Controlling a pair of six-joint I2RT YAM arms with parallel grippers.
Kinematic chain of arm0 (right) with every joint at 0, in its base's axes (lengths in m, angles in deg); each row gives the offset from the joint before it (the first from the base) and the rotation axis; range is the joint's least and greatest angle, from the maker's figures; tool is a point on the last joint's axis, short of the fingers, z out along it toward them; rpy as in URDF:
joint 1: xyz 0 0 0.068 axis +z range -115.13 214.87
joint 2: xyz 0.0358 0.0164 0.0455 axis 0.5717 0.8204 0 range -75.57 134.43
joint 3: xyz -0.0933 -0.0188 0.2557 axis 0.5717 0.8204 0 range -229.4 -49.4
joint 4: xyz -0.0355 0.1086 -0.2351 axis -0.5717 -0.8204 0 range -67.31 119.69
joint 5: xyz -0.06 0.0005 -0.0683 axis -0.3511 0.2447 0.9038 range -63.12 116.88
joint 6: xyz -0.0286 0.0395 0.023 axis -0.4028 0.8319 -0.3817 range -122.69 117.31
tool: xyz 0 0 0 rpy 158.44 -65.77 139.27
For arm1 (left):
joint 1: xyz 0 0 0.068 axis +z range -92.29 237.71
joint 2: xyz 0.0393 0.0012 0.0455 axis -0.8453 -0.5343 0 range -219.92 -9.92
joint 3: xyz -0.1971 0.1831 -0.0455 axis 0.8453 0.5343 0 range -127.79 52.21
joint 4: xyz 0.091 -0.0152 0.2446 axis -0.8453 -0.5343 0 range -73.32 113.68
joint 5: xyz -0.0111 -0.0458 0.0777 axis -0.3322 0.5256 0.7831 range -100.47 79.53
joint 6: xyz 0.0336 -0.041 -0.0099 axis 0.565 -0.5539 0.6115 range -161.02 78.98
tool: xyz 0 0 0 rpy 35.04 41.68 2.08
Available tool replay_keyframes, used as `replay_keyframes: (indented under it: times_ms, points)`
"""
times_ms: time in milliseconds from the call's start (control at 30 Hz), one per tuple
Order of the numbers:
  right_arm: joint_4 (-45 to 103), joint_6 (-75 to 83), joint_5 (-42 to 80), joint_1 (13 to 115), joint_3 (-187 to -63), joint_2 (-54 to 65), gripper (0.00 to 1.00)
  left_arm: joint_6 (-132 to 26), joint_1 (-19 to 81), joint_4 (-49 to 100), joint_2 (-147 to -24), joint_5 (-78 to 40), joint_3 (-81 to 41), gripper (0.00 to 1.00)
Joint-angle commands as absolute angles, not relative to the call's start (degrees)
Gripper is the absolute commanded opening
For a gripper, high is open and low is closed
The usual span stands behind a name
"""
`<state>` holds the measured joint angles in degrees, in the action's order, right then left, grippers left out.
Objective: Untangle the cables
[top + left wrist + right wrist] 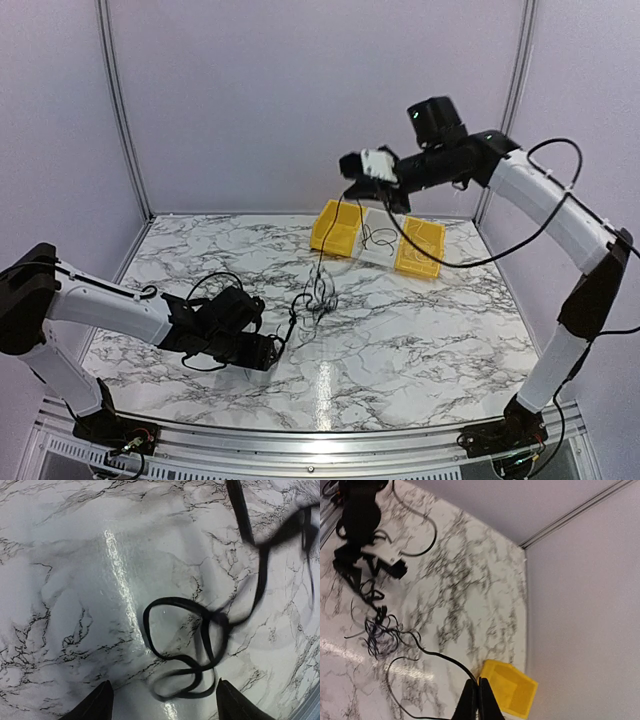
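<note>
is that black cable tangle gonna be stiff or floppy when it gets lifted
Probably floppy: the strand pinched in the right gripper curves slackly down to the cable tangle. Likely light too, since the wires look very thin. The loops interlock, so pulling one strand may well drag the whole clump across the marble table.

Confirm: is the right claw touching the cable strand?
Touching. The right wrist view shows the right claw shut, with the black cable strand running straight into its closed tips. The top view shows the same strand hanging from the claw.
</note>
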<state>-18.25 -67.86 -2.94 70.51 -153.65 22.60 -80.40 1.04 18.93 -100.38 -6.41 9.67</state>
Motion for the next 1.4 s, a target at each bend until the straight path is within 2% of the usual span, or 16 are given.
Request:
replay_keyframes:
  times_ms: [0,133,267,433,567,800,1000,1367]
  points:
    - [-24.01,-55.51,-8.22,70.39,-169.75,20.75,0.0,-79.39,1.45,19.1,-101.69,-5.54,12.83,0.72]
    - [-19.87,-47.5,-7.54,70.24,-179.86,20.88,0.0,-78.9,1.54,20.33,-101.23,-5.64,14.98,0.68]
    - [-12.88,-43.58,-6.33,70.16,-179.32,18.94,0.0,-78.97,1.55,20.35,-98.55,-5.25,17.3,0.69]
    - [-13.37,-44.68,-6.25,70.36,-173.56,18.28,0.0,-77.19,0.39,20.24,-80.83,3.36,19.7,0.72]
    - [-14.16,-47.98,-4.7,71.5,-166.08,16.56,0.0,-70.58,-0.14,21.1,-69.77,11.16,15.12,0.78]
    - [-11.96,-50.98,-3.81,74.78,-153.76,14.26,0.0,-59.33,-0.13,21.65,-77.94,8.51,1.46,0.76]
    - [-12.75,-50.17,-2.83,78.05,-153.25,17.79,0.0,-56.31,-0.15,27.6,-85.16,-0.69,-3.0,0.73]
    - [-13.11,-47.79,-2.65,80.39,-154.74,20.88,0.0,-50.88,-0.1,31.98,-91.34,-9.45,-6.26,0.69]
